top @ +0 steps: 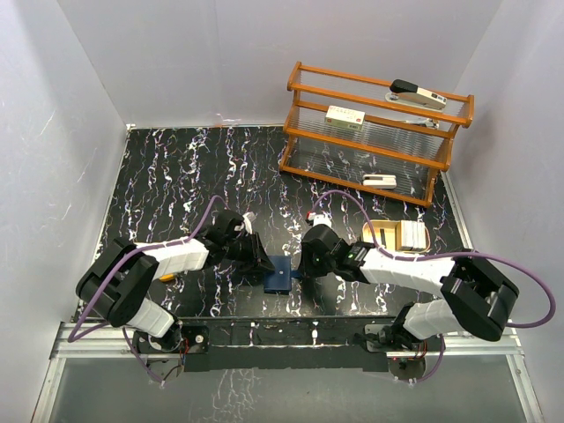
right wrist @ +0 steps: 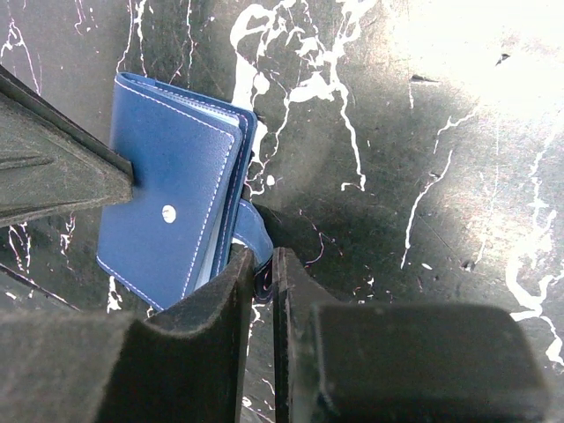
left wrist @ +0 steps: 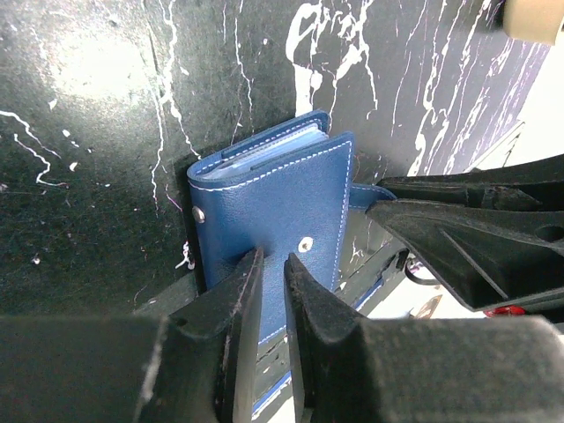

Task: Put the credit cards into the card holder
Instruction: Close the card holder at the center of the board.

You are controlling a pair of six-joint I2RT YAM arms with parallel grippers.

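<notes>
While my left gripper (left wrist: pixel 271 261) was pinched nearly together on the left part of the card holder (left wrist: pixel 273 198), with a strip of blue cover showing in the thin gap between its fingers, my right gripper (right wrist: pixel 263 254) was drawn in from the other side. Its fingers stood almost touching, with the snap tab (right wrist: pixel 251 231) running into the slit between them, so I took both as clamped on the holder rather than merely beside it.

The holder lay folded flat on the desk (left wrist: pixel 88 132), close to the near edge and about midway along it, between my two arms. The stud on the cover was bare and the tab hung free, so I judged the step in hand to be opening the holder, with no card going in yet. The next move would call for one side to pin a cover down while the other peeled the opposite flap away, slowly enough that the holder did not slide.

My left wrist view showed pale leaves at the holder's far end, though I could not tell whether those were cards. All three views showed the tab. Only the top view gave the beige tray (top: pixel 381 231) toward the right edge and the wooden rack (top: pixel 300 88) at the far right corner, and there my fingers were hidden.
</notes>
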